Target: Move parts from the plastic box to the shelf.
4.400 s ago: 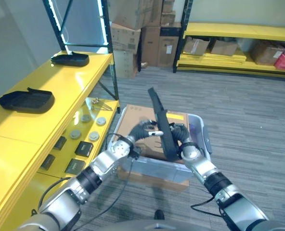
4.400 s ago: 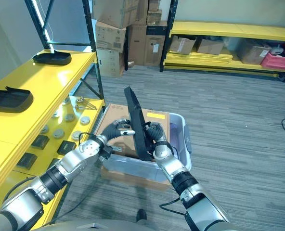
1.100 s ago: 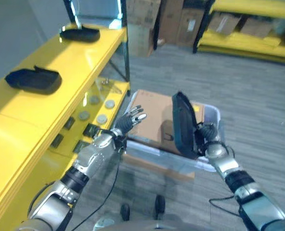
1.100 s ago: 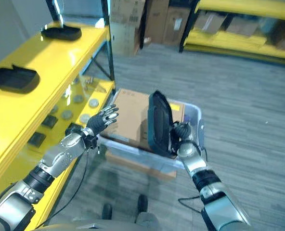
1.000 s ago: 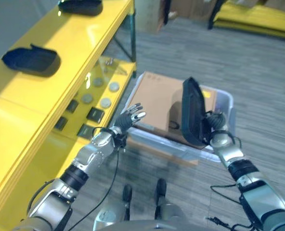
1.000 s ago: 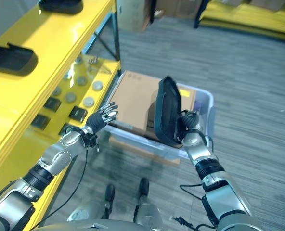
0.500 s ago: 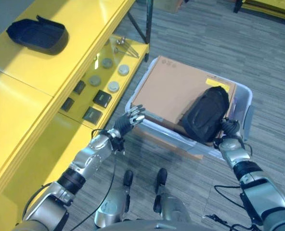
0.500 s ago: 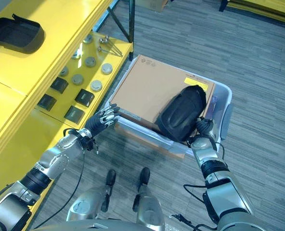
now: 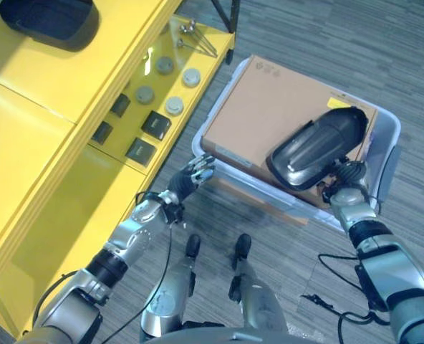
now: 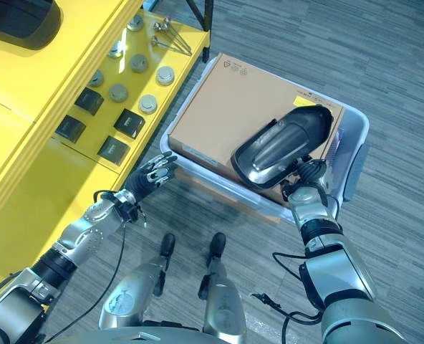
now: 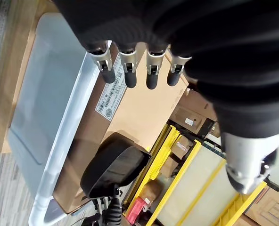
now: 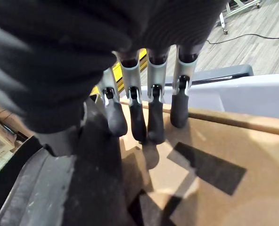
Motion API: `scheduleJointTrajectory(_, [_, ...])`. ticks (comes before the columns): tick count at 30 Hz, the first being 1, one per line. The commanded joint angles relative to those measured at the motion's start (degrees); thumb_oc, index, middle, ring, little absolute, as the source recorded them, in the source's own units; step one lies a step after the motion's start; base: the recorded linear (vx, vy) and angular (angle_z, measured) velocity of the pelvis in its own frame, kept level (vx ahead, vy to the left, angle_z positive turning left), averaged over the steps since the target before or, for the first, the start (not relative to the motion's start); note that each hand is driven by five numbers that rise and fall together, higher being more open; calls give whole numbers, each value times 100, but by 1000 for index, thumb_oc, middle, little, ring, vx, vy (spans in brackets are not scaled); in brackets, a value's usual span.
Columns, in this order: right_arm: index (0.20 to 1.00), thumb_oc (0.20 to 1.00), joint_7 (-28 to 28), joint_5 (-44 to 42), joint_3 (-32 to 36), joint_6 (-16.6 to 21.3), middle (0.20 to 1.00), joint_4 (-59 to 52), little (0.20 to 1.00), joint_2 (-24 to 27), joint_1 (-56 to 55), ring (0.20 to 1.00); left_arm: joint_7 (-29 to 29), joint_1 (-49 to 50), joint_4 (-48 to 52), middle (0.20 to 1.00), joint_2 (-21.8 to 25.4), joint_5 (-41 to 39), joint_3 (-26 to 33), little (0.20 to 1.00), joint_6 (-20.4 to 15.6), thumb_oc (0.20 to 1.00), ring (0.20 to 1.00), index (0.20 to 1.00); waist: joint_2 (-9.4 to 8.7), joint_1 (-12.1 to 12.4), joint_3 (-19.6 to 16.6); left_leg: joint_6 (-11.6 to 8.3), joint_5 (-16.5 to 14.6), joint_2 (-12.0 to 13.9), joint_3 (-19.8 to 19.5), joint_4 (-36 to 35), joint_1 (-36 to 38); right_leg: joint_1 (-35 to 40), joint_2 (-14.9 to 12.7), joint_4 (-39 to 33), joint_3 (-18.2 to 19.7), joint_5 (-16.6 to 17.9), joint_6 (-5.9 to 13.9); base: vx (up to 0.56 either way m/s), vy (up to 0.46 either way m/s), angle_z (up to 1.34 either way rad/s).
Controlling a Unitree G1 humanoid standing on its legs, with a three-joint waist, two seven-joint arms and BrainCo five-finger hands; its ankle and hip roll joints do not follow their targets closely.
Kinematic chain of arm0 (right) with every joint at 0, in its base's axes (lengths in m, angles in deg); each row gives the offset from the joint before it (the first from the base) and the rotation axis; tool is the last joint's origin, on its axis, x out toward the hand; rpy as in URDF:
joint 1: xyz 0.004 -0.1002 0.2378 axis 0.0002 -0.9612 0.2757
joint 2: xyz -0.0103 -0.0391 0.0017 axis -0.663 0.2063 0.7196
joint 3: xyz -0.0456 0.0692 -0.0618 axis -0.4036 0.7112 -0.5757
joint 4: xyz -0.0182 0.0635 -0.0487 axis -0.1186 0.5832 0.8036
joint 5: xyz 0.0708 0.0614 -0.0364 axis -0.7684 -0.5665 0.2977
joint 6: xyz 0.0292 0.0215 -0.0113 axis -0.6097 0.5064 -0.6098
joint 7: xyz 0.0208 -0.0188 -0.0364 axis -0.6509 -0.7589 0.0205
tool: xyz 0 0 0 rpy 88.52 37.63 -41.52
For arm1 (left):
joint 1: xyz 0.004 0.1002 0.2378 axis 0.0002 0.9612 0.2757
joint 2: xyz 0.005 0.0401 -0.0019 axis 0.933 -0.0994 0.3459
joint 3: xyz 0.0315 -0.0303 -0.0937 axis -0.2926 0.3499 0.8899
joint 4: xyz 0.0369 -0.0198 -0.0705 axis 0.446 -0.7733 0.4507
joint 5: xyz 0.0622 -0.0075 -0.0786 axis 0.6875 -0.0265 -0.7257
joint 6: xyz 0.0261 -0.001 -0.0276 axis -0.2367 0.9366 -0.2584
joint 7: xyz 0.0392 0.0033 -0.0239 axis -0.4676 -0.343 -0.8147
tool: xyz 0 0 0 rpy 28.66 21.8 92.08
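Your left arm reaches forward, and your left hand (image 9: 191,178) is flat and open with its fingers (image 11: 125,70) straight. Your right arm is bent in close, and your right hand (image 9: 347,179) has its fingers (image 12: 138,120) partly open.

The left hand (image 11: 135,70) is seen with fingers (image 11: 130,75) held straight beside the clear box. The carton is set inside the clear box (image 11: 54,122). A black part (image 11: 113,167) is laid on the carton's far end. Yellow shelving (image 11: 177,160) is seen beyond.
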Motion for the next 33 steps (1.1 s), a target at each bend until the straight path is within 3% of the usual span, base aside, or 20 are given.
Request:
scheduleJointTrajectory(1, [1000, 1000, -201, -259, -248, 255, 1000, -99, 1000, 415, 235, 1000, 130, -187, 218, 1000, -89, -171, -123, 1000, -384, 1000, 1000, 1000, 29, 86, -202, 64, -167, -24, 216, 323, -433, -65, -278, 715, 122, -728, 551, 0, 0, 0])
scheduleJointTrajectory(15, [1000, 1000, -461, -323, -255, -130, 1000, -147, 1000, -22, 197, 1000, 114, -310, 93, 1000, -315, -195, -257, 1000, -365, 1000, 1000, 1000, 46, 22, -150, 83, -214, -34, 296, 348, -349, -62, -295, 792, 187, -741, 551, 0, 21, 0])
scheduleJointTrajectory(33, [1000, 1000, -679, -149, -611, -598, 1000, 590, 1000, -596, 529, 1000, 113, -559, -223, 1000, -592, -223, -426, 1000, -699, 1000, 1000, 1000, 145, 66, 16, 117, -197, -107, 251, 449, -497, -234, -354, 897, 221, -696, 547, -11, 22, 0])
